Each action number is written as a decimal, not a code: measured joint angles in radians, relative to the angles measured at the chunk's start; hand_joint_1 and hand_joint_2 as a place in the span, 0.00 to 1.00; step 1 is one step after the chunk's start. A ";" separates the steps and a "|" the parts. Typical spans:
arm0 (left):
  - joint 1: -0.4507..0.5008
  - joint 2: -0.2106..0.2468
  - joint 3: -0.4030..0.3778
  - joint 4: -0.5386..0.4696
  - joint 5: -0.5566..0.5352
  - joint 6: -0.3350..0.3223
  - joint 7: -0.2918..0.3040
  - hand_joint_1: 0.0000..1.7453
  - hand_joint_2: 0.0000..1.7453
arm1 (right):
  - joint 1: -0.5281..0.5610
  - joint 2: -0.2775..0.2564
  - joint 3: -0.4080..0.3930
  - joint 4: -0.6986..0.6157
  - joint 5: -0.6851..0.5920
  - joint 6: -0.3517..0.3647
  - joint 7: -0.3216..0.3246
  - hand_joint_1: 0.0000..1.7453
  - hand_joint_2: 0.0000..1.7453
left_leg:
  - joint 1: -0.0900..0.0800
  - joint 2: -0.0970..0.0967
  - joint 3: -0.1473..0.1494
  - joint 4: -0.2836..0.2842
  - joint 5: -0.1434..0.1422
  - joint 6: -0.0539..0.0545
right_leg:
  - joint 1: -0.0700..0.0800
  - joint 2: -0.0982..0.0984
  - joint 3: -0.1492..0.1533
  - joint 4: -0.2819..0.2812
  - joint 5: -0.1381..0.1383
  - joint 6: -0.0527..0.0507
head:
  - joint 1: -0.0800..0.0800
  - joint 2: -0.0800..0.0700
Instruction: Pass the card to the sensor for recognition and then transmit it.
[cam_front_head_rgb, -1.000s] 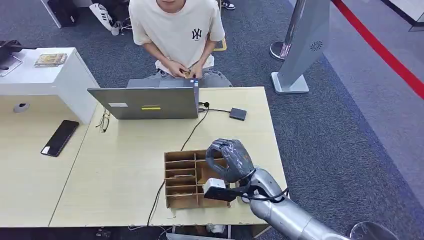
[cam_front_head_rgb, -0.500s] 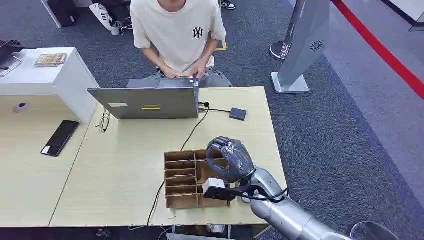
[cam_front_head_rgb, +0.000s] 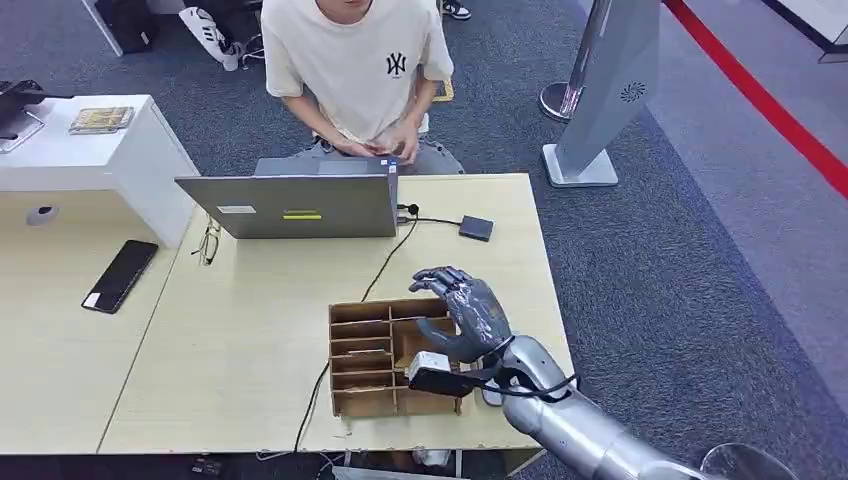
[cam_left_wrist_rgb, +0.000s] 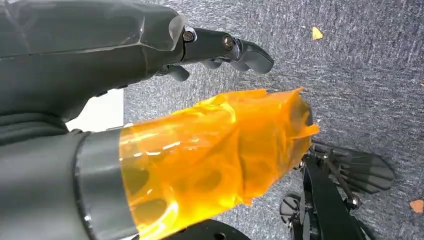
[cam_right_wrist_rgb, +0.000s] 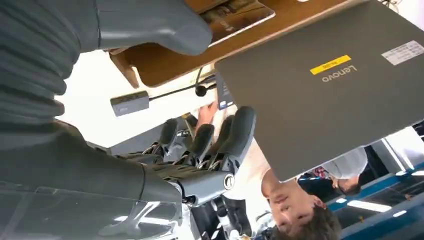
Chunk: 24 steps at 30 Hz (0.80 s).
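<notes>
My right hand (cam_front_head_rgb: 468, 310) hovers over the right side of a brown cardboard organizer (cam_front_head_rgb: 362, 352) near the table's front edge, fingers spread and holding nothing. In the right wrist view a card (cam_right_wrist_rgb: 239, 14) lies in a compartment of the organizer (cam_right_wrist_rgb: 165, 62), just beyond my thumb (cam_right_wrist_rgb: 150, 25). The sensor (cam_front_head_rgb: 476, 228), a small grey square on a cable, sits on the table beyond the organizer, apart from my hand; the right wrist view also shows the sensor (cam_right_wrist_rgb: 129, 103). My left hand (cam_left_wrist_rgb: 150, 75) hangs over the carpet with nothing in it, its thumb wrapped in orange tape.
A grey laptop (cam_front_head_rgb: 300, 205) stands open at the table's far side, with a person (cam_front_head_rgb: 350, 60) seated behind it. A black cable (cam_front_head_rgb: 385, 262) runs from the laptop past the organizer. Glasses (cam_front_head_rgb: 208, 243) and a black phone (cam_front_head_rgb: 120, 275) lie to the left.
My right hand's fingers, curled in over the organizer before, have spread apart. The arm has stayed in about the same place. The person's hands shifted slightly.
</notes>
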 joint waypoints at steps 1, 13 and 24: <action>0.000 0.000 0.000 0.000 0.000 0.000 0.000 0.00 0.00 | -0.001 0.000 0.000 0.003 0.004 0.001 0.001 0.39 1.00 | 0.000 0.000 0.000 0.000 0.000 0.000 | 0.000 0.000 0.000 0.000 0.000 0.000 | 0.000 0.000; 0.000 -0.003 0.000 0.000 -0.001 -0.006 0.002 0.00 0.00 | -0.008 0.000 0.005 0.033 0.015 0.004 0.010 0.36 1.00 | 0.000 0.000 0.000 0.000 0.000 0.000 | 0.000 0.000 0.000 0.000 0.000 0.000 | 0.000 0.000; 0.000 -0.004 0.000 0.000 -0.001 -0.009 0.002 0.00 0.00 | -0.008 0.004 0.007 0.042 0.015 0.007 0.011 0.40 1.00 | 0.000 0.000 0.000 0.000 0.000 0.000 | 0.000 0.000 0.000 0.000 0.000 0.000 | 0.000 0.000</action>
